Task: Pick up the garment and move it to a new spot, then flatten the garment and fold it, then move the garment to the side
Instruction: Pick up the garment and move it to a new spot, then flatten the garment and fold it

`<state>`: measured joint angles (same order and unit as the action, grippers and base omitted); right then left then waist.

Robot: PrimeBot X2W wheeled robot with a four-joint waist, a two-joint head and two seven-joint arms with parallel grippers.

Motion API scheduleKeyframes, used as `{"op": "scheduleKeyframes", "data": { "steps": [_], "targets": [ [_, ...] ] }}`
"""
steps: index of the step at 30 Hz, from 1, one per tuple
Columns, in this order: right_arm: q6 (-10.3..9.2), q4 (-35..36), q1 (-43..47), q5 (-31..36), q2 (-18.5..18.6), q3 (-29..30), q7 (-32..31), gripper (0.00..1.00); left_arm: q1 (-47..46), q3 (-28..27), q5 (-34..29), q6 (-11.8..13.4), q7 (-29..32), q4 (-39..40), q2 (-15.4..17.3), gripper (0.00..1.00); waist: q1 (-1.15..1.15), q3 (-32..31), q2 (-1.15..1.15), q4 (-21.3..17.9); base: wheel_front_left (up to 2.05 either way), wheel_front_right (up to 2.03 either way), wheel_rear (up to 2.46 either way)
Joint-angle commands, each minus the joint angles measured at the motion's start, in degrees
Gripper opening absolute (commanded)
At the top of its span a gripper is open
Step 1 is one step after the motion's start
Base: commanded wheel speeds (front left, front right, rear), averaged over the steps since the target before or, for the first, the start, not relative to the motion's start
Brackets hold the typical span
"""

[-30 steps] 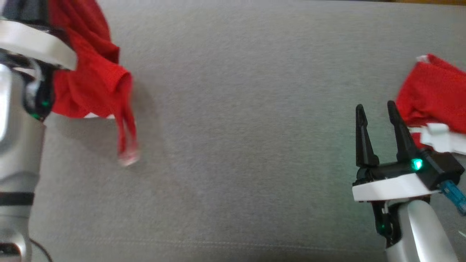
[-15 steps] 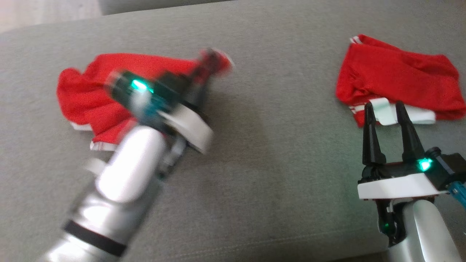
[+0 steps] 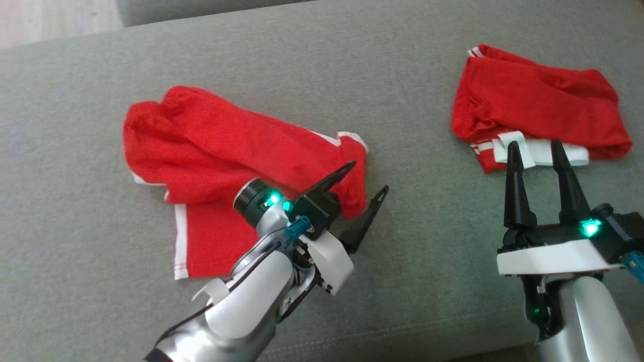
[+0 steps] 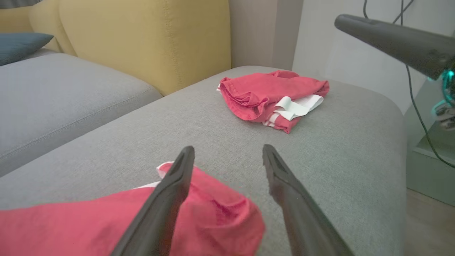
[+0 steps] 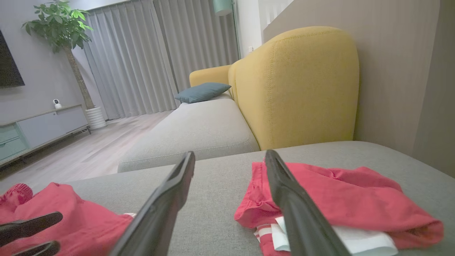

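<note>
The garment, red mesh with white trim, lies crumpled on the grey sofa cushion at centre left. My left gripper hovers open at the garment's right end, one finger over the cloth and the other over bare cushion, holding nothing. In the left wrist view that gripper stands open above the garment's bunched end. A second red garment with a white band lies at the right. My right gripper stands open just in front of it and is empty. In the right wrist view that gripper is open, with the second garment to its right.
A yellow sofa backrest rises behind the cushion, with another grey seat and a blue pillow beyond. The cushion's front edge runs along the bottom. Wooden floor shows at the far left. Cables hang by the wall.
My left gripper has opened and let go of the garment, which now lies spread on the cushion. The head camera has shifted. The right gripper stays open.
</note>
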<state>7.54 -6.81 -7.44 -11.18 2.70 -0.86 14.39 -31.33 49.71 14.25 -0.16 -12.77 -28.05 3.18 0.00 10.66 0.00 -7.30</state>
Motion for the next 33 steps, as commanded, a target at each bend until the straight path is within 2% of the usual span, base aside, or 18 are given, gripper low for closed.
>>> {"op": "scheduleKeyframes", "data": {
  "steps": [1, 8, 19, 22, 25, 29, 33],
  "targets": [
    [-0.05, 1.55, -0.18, -0.11, 0.18, -1.04, 0.6, 1.0, -1.71, -1.59, 0.76, 0.7, -0.66, 1.63, -0.19, 1.0, 0.0, -0.59, 0.0, 1.13, 0.0, 0.0, 0.0],
    [-0.05, 0.94, 0.27, 0.24, 0.18, -0.7, 0.61, 1.0, -2.38, -5.66, 3.32, 3.13, -1.74, 3.84, 0.7, 1.0, 0.0, -2.27, 0.0, 5.55, 0.0, 0.0, 0.0],
    [-0.05, -0.04, 1.47, 0.18, 0.18, -1.74, 0.61, 1.0, 1.35, -15.74, 6.55, 7.53, -2.14, 10.38, 9.42, 1.0, 0.0, -4.62, 0.0, 11.77, 0.0, 0.0, 0.0],
    [-0.05, -0.33, 1.83, -0.18, 0.18, -3.5, 0.61, 1.0, 4.47, -19.56, 7.5, 9.92, -2.18, 11.36, 12.62, 1.0, 0.0, -5.23, 0.0, 12.96, 0.0, 0.0, 0.0],
    [-0.05, -0.34, 2.32, -0.8, 0.18, -4.92, 0.61, 1.0, 8.96, -24.06, 9.19, 11.99, -2.2, 13.78, 14.09, 1.0, 0.0, -5.69, 0.0, 14.19, 0.0, 0.0, 0.0],
    [-0.05, -0.53, 3.02, -1.15, 0.18, -5.13, 0.61, 1.0, 16.24, -28.38, 8.18, 12.1, -2.21, 18.47, 15.02, 1.0, 0.0, -6.22, 0.0, 15.8, 0.0, 0.0, 0.0],
    [-0.05, -0.6, 3.2, -1.04, 0.18, -5.12, 0.61, 1.0, 20.22, -31.34, 7.6, 10.91, -2.22, 20.95, 13.07, 1.0, 0.0, -6.62, 0.0, 16.46, 0.0, 0.0, 0.0]
  ]
}}
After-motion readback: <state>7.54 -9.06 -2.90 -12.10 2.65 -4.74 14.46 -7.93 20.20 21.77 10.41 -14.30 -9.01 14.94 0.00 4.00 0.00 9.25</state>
